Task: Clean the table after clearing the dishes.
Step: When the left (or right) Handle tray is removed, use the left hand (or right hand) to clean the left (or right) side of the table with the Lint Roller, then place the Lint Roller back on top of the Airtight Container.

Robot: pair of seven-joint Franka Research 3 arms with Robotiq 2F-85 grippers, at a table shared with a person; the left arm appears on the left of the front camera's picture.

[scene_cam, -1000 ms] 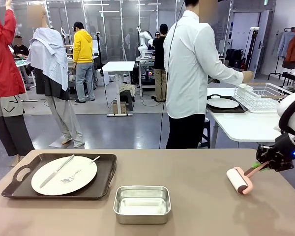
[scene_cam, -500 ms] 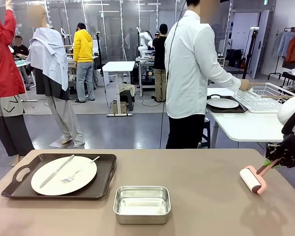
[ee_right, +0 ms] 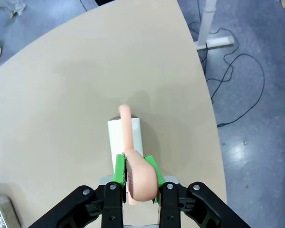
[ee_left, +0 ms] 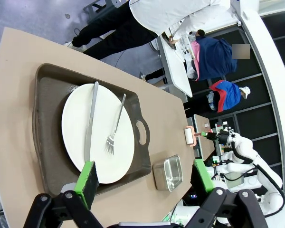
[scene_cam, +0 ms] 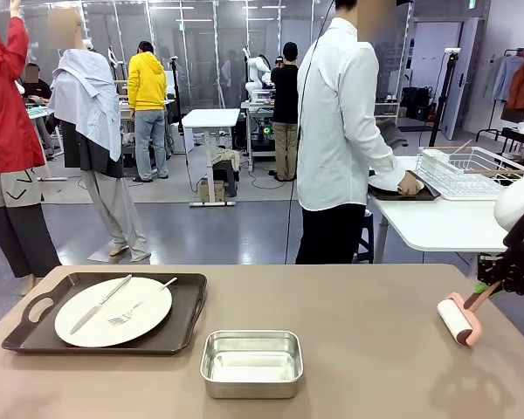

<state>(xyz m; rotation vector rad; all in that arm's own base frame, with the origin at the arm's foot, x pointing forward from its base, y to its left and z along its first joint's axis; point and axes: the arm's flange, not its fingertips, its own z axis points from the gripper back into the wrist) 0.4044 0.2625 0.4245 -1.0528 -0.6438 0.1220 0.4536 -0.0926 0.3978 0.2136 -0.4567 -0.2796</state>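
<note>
On the brown table (scene_cam: pixel 367 358), a dark handled tray (scene_cam: pixel 188 305) at the left carries a white plate (scene_cam: pixel 150 301) with a knife (scene_cam: pixel 100 304) and a fork (scene_cam: pixel 140 303). My left gripper (ee_left: pixel 145 175) hangs open above the plate (ee_left: pixel 102 114) and tray (ee_left: pixel 47 118), nothing between its green pads. Near the table's right edge, my right gripper (scene_cam: pixel 487 286) is shut on the pink handle of a lint roller (scene_cam: pixel 457 320), whose white roll (ee_right: pixel 125 135) is held above the tabletop (ee_right: pixel 61 95). My right gripper (ee_right: pixel 138 173) clamps the handle's thick end.
A steel pan (scene_cam: pixel 251 362) sits at the front middle. Behind, a person in a white shirt (scene_cam: pixel 341 131) faces a white table (scene_cam: pixel 437 227) with a wire rack (scene_cam: pixel 472 170), hand on a second dark tray (scene_cam: pixel 424 195). The table's rounded right edge (ee_right: pixel 206 109) lies close to the roller.
My right gripper has carried the lint roller rightward, toward the table's right edge. The person has lowered a hand onto the tray on the white table. The left arm's side looks unchanged.
</note>
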